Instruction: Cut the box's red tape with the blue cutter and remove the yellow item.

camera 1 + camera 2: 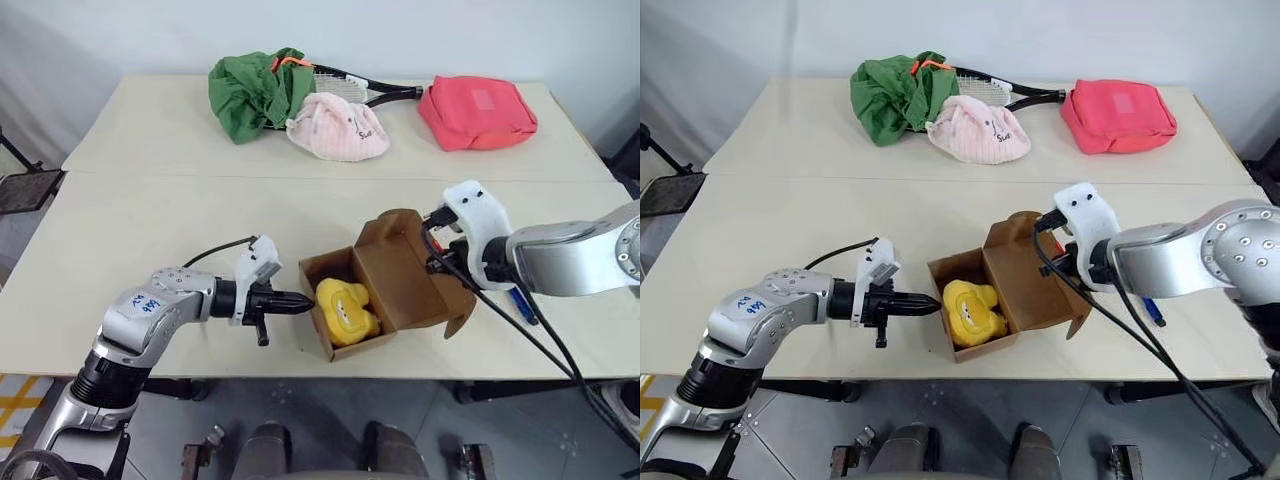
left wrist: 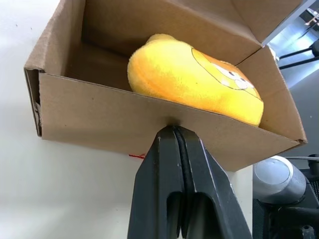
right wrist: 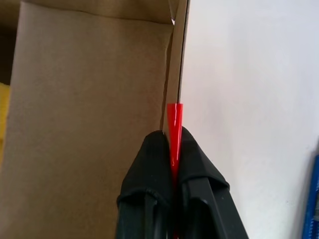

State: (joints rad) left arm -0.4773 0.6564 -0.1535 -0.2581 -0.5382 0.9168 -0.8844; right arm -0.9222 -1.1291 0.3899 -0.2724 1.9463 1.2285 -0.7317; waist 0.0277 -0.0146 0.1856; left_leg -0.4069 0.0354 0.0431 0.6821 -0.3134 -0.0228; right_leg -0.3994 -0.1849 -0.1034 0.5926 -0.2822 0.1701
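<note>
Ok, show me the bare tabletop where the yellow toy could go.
Bare: the wide stretch between the box and the green cloth, and the near-left corner beyond the left gripper. Crowded: the far edge with racket and pink pouch; right of the box, the blue cutter.

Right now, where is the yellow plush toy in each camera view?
Left eye: yellow plush toy inside the open box, lower centre.
Right eye: lower centre, in the box.
Left wrist: upper centre, behind the box's near wall.
Right wrist: sliver at left edge.
Shared landmark: the box.
</note>
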